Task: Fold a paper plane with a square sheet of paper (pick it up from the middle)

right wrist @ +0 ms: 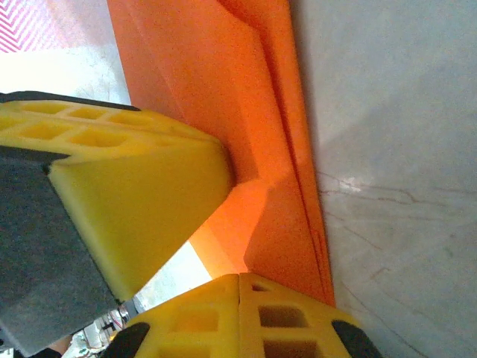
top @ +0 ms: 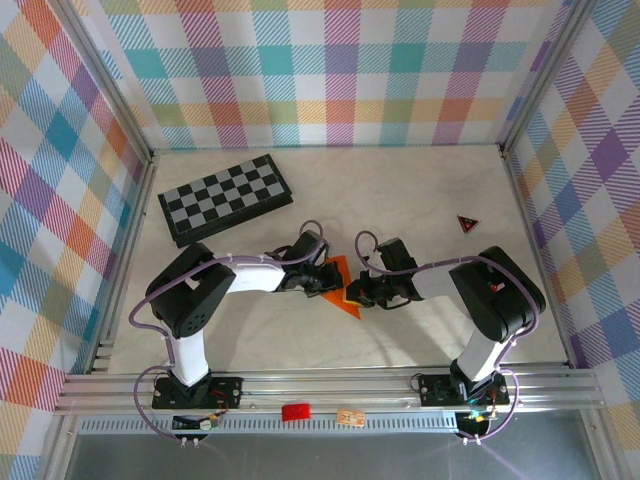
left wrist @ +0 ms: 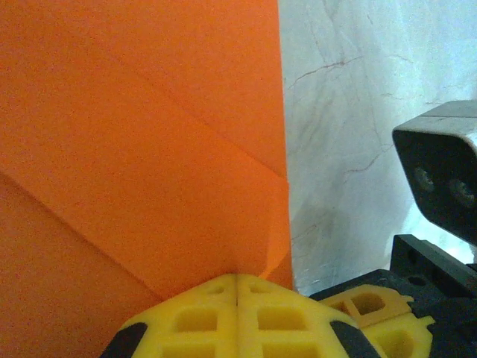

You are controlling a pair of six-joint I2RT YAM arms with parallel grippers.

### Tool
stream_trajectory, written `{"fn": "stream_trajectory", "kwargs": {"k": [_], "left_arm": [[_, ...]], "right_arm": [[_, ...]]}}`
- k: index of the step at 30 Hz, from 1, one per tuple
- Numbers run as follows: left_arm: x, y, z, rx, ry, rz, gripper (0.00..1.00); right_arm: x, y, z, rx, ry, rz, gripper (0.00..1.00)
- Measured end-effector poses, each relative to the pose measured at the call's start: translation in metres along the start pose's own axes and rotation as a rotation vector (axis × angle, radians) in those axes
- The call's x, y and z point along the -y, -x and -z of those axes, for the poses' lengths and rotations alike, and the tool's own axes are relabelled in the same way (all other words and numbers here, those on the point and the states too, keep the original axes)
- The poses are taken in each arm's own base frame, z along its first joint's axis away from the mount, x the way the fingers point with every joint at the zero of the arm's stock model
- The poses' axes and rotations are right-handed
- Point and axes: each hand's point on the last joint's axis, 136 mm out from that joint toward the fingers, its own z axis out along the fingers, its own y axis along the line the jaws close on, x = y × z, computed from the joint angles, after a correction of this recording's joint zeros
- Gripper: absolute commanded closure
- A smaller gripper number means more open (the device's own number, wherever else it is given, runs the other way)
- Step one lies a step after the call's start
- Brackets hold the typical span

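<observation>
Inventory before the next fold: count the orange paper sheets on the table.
1. The orange paper sheet is at the centre of the table, pinched by the left tool and right tool. Others could be hidden.

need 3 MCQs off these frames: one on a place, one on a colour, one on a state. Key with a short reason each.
1. Where on the table does the checkerboard lie in the top view?
A. far left
B. near right
C. dead centre

2. What colour is the sheet of paper between the two arms?
A. blue
B. white
C. orange

3. How does the left gripper stand?
A. wide open above the table
B. shut on the sheet of paper
C. shut on a red cylinder

Key
1 A: the checkerboard sits toward the far left corner, close to the left arm.
2 C: the sheet is bright orange in all three views.
3 B: in the left wrist view its yellow fingers meet, with the orange sheet at their tips.
</observation>
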Motion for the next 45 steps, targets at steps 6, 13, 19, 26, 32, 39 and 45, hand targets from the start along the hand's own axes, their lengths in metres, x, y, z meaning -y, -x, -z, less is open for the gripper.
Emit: {"fn": "stream_trajectory", "kwargs": {"k": [6, 13, 19, 26, 32, 39, 45], "left_arm": [[0.001, -0.005, 0.005, -0.020, 0.005, 0.021, 1.00], [0.008, -0.010, 0.003, -0.037, -0.033, 0.052, 1.00], [0.005, -0.010, 0.002, -0.038, -0.018, 0.048, 1.00], [-0.002, -0.008, -0.002, -0.039, 0.015, 0.019, 1.00], [-0.005, 0.001, -0.001, -0.046, 0.008, 0.020, 1.00], [-0.012, 0.024, 0.002, -0.031, 0.002, 0.052, 1.00], [-0.024, 0.045, 0.008, 0.006, 0.017, 0.082, 0.99]], "right_arm": [[0.000, 0.000, 0.000, 0.001, 0.004, 0.001, 1.00], [0.000, 0.000, 0.000, 0.001, 0.006, 0.001, 1.00], [0.000, 0.000, 0.000, -0.001, 0.009, -0.001, 1.00], [0.000, 0.000, 0.000, 0.000, 0.009, -0.001, 1.00], [0.001, -0.001, 0.000, 0.002, 0.014, 0.001, 1.00], [0.001, -0.001, -0.001, 0.001, 0.020, 0.005, 1.00], [0.001, -0.001, -0.001, 0.001, 0.020, 0.007, 1.00]]}}
